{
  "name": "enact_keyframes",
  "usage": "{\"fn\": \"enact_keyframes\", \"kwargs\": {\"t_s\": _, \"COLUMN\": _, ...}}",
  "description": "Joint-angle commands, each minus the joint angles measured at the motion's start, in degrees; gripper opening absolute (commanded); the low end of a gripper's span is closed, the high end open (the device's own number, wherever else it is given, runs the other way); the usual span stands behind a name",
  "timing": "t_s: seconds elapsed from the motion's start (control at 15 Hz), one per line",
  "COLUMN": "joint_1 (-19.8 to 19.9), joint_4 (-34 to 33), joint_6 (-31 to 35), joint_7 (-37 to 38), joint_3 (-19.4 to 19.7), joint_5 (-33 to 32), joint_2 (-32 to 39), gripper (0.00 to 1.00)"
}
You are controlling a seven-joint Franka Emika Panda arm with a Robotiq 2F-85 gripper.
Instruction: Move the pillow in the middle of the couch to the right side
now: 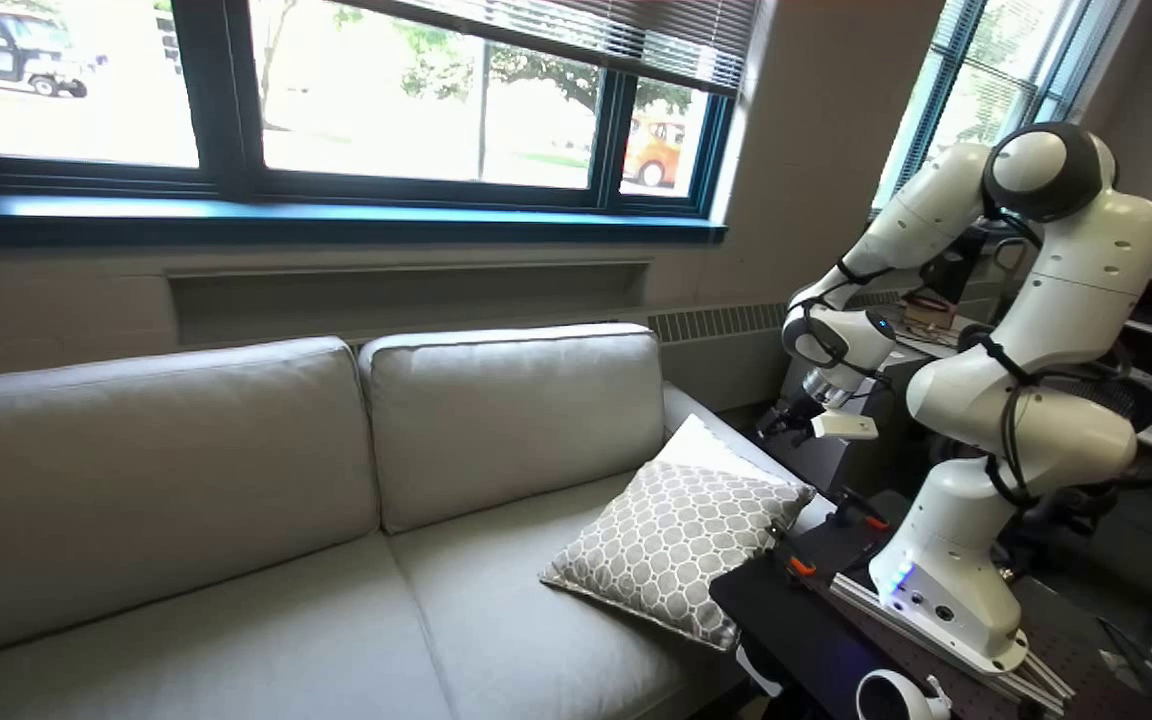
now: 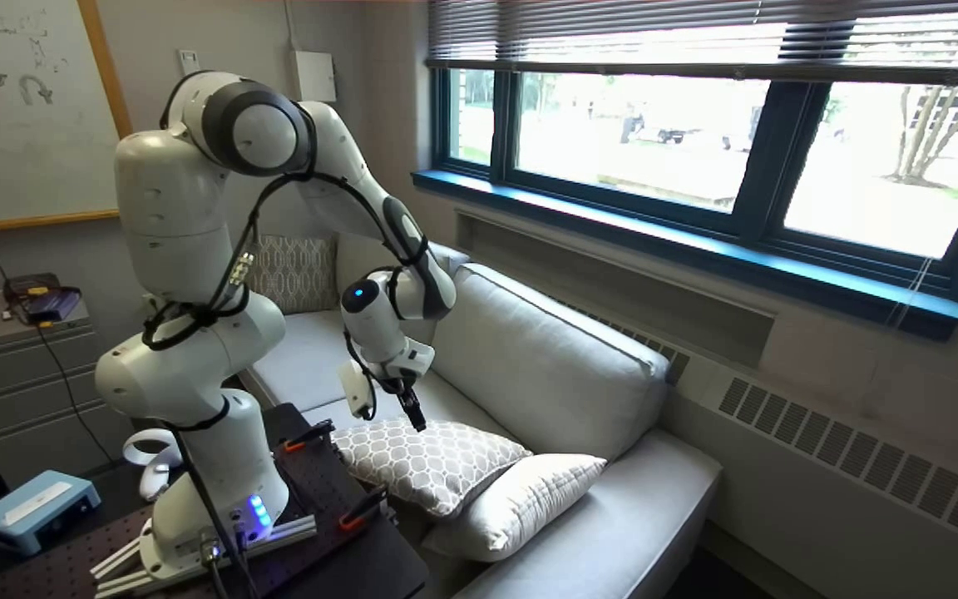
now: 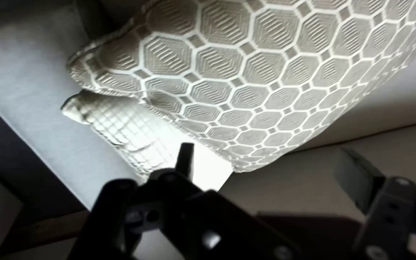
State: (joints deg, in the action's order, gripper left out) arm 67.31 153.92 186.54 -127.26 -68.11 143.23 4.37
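Observation:
The pillow (image 1: 676, 550), beige with a white lattice pattern, lies tilted on the couch (image 1: 516, 420) at the armrest end, partly over the smaller white pillow (image 1: 711, 452). In an exterior view, the pillow (image 2: 433, 462) is beside the white pillow (image 2: 529, 503) on the couch (image 2: 545, 366). My gripper (image 1: 781, 425) is in the air above that end, and it also shows in an exterior view (image 2: 415, 409). In the wrist view, the gripper (image 3: 267, 159) has its fingers wide apart with nothing between them. The pillow (image 3: 251, 76) and white pillow (image 3: 132, 126) lie beyond the fingers.
Another patterned pillow (image 2: 294, 274) stands at the couch's far end. The black robot table (image 1: 786, 620) borders the couch front, with orange-black clamps (image 2: 362, 509) at its edge. The couch armrest (image 2: 612, 516) and a wall heater (image 2: 861, 466) are near the white pillow.

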Motion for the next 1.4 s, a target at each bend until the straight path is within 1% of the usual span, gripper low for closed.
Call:
{"fn": "enact_keyframes", "kwargs": {"t_s": 0.0, "joint_1": -1.01, "joint_4": -3.81, "joint_6": 3.38, "joint_7": 1.7, "joint_3": 6.68, "joint_5": -3.08, "joint_2": 0.47, "gripper": 1.0}}
{"fn": "enact_keyframes", "kwargs": {"t_s": 0.13, "joint_1": -2.99, "joint_4": -6.31, "joint_6": 5.89, "joint_7": 2.1, "joint_3": 10.17, "joint_5": -5.86, "joint_2": 3.14, "gripper": 1.0}}
{"fn": "enact_keyframes", "kwargs": {"t_s": 0.33, "joint_1": -7.93, "joint_4": -10.19, "joint_6": 9.12, "joint_7": 3.34, "joint_3": 15.38, "joint_5": -11.23, "joint_2": 9.51, "gripper": 1.0}}
{"fn": "enact_keyframes", "kwargs": {"t_s": 0.47, "joint_1": -11.55, "joint_4": -13.74, "joint_6": 10.12, "joint_7": 3.92, "joint_3": 18.53, "joint_5": -14.72, "joint_2": 17.37, "gripper": 1.0}}
{"fn": "enact_keyframes", "kwargs": {"t_s": 0.53, "joint_1": -14.18, "joint_4": -14.19, "joint_6": 9.9, "joint_7": 4.11, "joint_3": 20.12, "joint_5": -15.27, "joint_2": 20.18, "gripper": 1.0}}
{"fn": "enact_keyframes", "kwargs": {"t_s": 0.67, "joint_1": -20.28, "joint_4": -17.54, "joint_6": 11.34, "joint_7": 4.91, "joint_3": 25.07, "joint_5": -17.66, "joint_2": 26.48, "gripper": 1.0}}
{"fn": "enact_keyframes", "kwargs": {"t_s": 0.93, "joint_1": -32.21, "joint_4": -27.08, "joint_6": 14.16, "joint_7": 5.96, "joint_3": 35.35, "joint_5": -21.62, "joint_2": 40.4, "gripper": 1.0}}
{"fn": "enact_keyframes", "kwargs": {"t_s": 1.07, "joint_1": -36.05, "joint_4": -32.76, "joint_6": 15.66, "joint_7": 6.01, "joint_3": 39.04, "joint_5": -22.78, "joint_2": 47.56, "gripper": 1.0}}
{"fn": "enact_keyframes", "kwargs": {"t_s": 1.13, "joint_1": -42.64, "joint_4": -34.65, "joint_6": 11.67, "joint_7": 6.11, "joint_3": 46.11, "joint_5": -21.96, "joint_2": 50.15, "gripper": 1.0}}
{"fn": "enact_keyframes", "kwargs": {"t_s": 1.2, "joint_1": -43.93, "joint_4": -37.42, "joint_6": 11.33, "joint_7": 5.43, "joint_3": 47.79, "joint_5": -21.61, "joint_2": 53.71, "gripper": 1.0}}
{"fn": "enact_keyframes", "kwargs": {"t_s": 1.27, "joint_1": -39.55, "joint_4": -41.41, "joint_6": 16.84, "joint_7": 4.28, "joint_3": 43.51, "joint_5": -22.97, "joint_2": 57.79, "gripper": 1.0}}
{"fn": "enact_keyframes", "kwargs": {"t_s": 1.33, "joint_1": -46.15, "joint_4": -42.47, "joint_6": 11.52, "joint_7": 3.4, "joint_3": 50.76, "joint_5": -20.23, "joint_2": 60.14, "gripper": 1.0}}
